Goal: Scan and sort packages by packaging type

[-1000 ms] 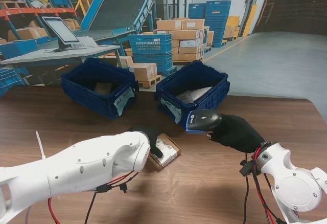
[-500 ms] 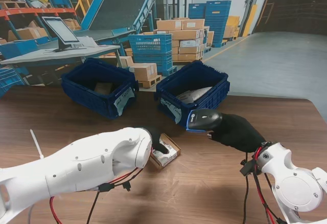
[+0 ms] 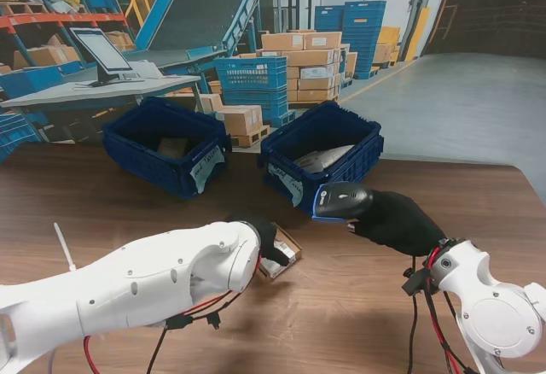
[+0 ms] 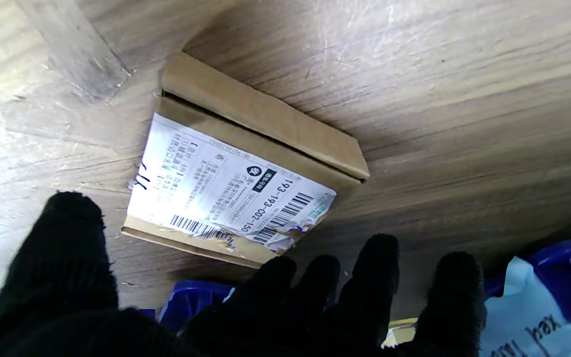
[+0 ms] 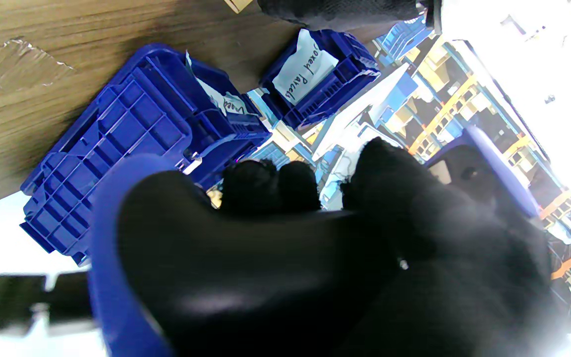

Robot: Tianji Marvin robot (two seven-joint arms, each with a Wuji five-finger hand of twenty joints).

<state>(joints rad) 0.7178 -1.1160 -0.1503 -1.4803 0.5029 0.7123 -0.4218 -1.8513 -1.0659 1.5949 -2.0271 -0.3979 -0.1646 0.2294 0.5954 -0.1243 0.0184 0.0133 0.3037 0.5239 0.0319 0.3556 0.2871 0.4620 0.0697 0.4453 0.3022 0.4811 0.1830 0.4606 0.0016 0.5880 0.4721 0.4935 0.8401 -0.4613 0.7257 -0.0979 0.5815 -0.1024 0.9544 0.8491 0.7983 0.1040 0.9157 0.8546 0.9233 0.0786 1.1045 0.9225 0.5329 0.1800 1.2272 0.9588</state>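
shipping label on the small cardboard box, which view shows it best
The left wrist view: the label fills the box top, barcodes and printed number visible. The stand view shows only a sliver of box beside the left hand; the right wrist view barely a corner.

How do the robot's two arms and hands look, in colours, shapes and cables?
Both arms are smooth, rounded white shells with small round screw holes. The left hand and right hand wear black knitted gloves over five fingers. Red and black cables run loose beside each forearm near the wrists.
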